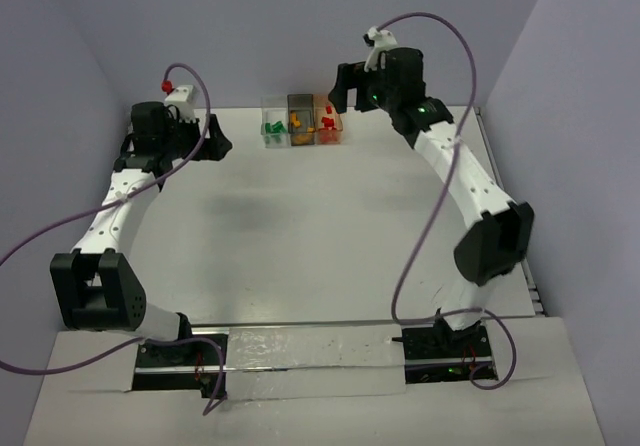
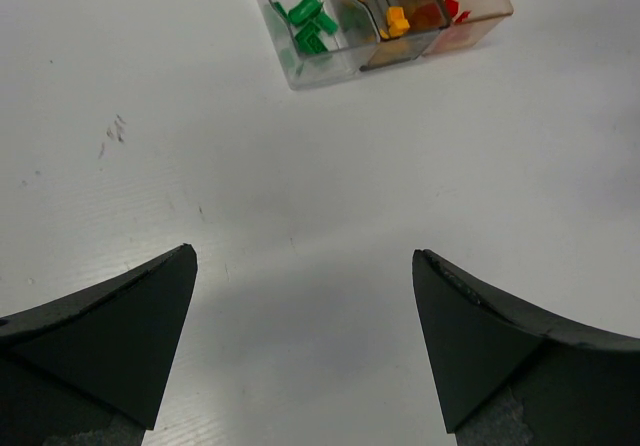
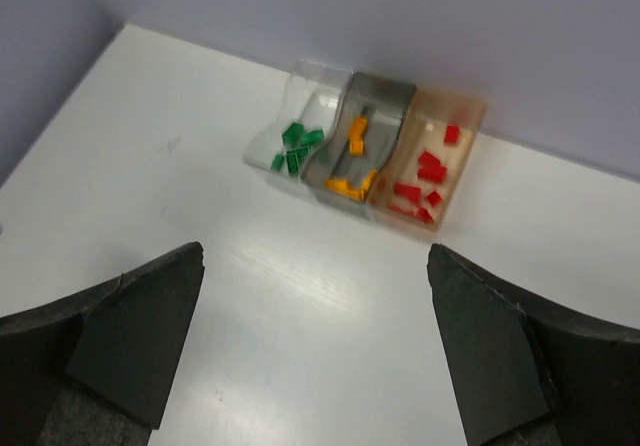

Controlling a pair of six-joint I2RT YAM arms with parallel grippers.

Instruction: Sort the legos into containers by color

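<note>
The table (image 2: 320, 186) ahead of the jaws was smooth, white and faintly glossy. The boxes (image 3: 385, 91) were shiny see-through plastic, the legos (image 3: 356, 136) in them glossy hard plastic. The left fingers (image 2: 100, 346) were matt black, rough-edged.

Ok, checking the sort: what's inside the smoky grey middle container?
Only orange-yellow legos show inside the smoky grey container. Whatever lies beneath them is covered, and the tinted walls blur finer detail.
</note>
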